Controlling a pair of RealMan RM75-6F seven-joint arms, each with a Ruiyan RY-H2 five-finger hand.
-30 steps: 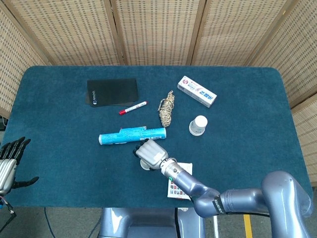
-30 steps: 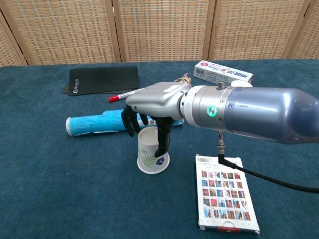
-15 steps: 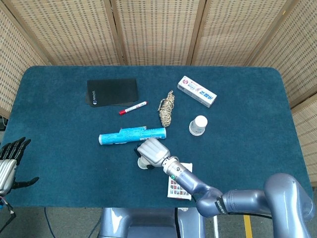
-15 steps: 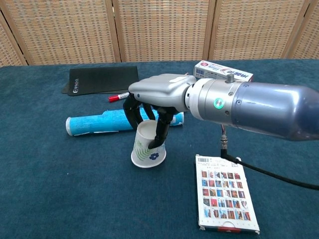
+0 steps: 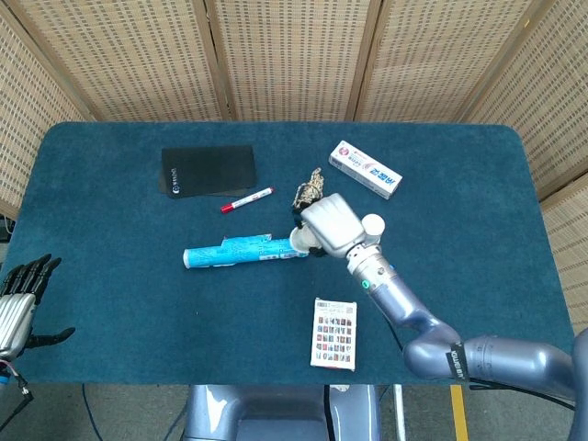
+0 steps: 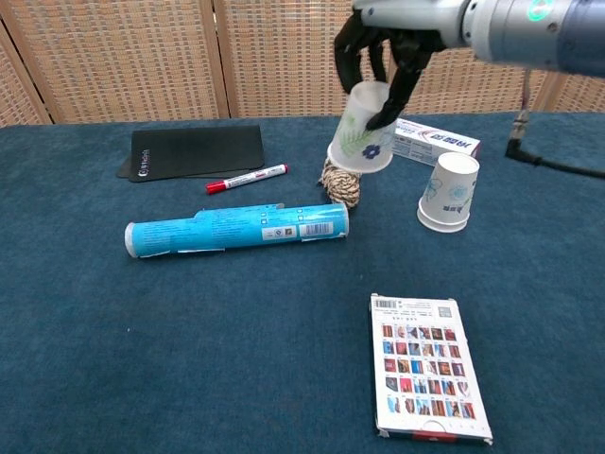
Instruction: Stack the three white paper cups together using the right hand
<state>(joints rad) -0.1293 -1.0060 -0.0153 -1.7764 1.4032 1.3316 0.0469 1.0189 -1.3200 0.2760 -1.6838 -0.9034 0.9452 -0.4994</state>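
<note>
One paper cup (image 6: pixel 362 130) in right robot hand (image 6: pixel 383 43), aloft.

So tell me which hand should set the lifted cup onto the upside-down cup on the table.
Right. The right hand holds the lifted cup above the table, close to the upside-down cup. The left hand sits at the table's far left edge, holding nothing.

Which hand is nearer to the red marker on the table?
Right. The right hand hangs above the table just right of the red marker, holding a paper cup; the left hand sits at the table's near-left edge.
</note>
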